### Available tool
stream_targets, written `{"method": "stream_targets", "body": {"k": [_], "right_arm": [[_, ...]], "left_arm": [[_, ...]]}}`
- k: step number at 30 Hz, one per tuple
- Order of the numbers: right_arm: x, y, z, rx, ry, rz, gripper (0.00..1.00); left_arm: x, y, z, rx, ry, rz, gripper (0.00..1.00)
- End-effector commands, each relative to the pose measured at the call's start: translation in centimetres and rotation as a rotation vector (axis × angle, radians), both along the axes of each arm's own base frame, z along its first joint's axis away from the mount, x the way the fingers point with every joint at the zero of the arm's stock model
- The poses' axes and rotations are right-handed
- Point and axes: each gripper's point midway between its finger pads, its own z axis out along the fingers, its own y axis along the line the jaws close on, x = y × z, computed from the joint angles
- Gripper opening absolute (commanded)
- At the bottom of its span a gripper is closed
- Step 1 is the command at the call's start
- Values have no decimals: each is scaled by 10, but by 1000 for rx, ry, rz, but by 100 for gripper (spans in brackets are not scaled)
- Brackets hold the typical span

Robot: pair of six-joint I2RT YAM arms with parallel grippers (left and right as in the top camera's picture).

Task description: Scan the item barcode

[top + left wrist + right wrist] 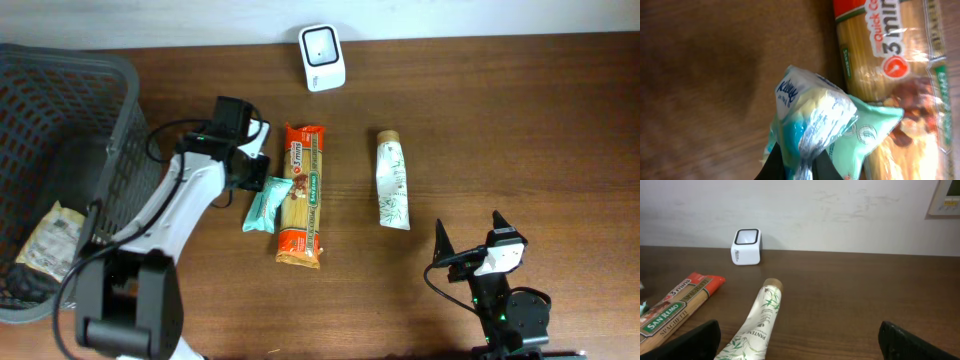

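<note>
The left hand point(258, 186) clenches the top end of a teal tissue pack point(261, 208) just left of the centre of the worktop point(520, 120). The pack's edge is near a long spaghetti packet point(301, 195); whether the pack is clear of the wood is hard to tell. The white scanner point(322, 44) stands at the far edge, well apart from the pack. A green-and-white tube point(392, 182) lies to the right of the spaghetti. Near the front right corner the right hand point(468, 225) sits spread wide, grasping nothing. A dark mesh basket point(128, 140) at the left edge holds a pale packet point(45, 240).
</note>
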Motion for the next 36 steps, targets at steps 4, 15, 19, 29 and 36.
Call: {"method": "stream_targets", "body": {"k": [4, 15, 19, 29, 36], "right_arm": [[0, -1, -2, 1, 4, -1, 99], [0, -1, -2, 1, 4, -1, 98], [0, -1, -2, 1, 4, -1, 99], [0, -1, -2, 1, 4, -1, 99], [0, -1, -2, 1, 4, -1, 99]], "left_arm": [[9, 6, 4, 61, -30, 25, 99], [-37, 97, 137, 35, -178, 225, 99], [-52, 139, 139, 109, -158, 209, 99], [-45, 230, 149, 198, -248, 356, 99], [-18, 239, 149, 232, -310, 314, 99]]}}
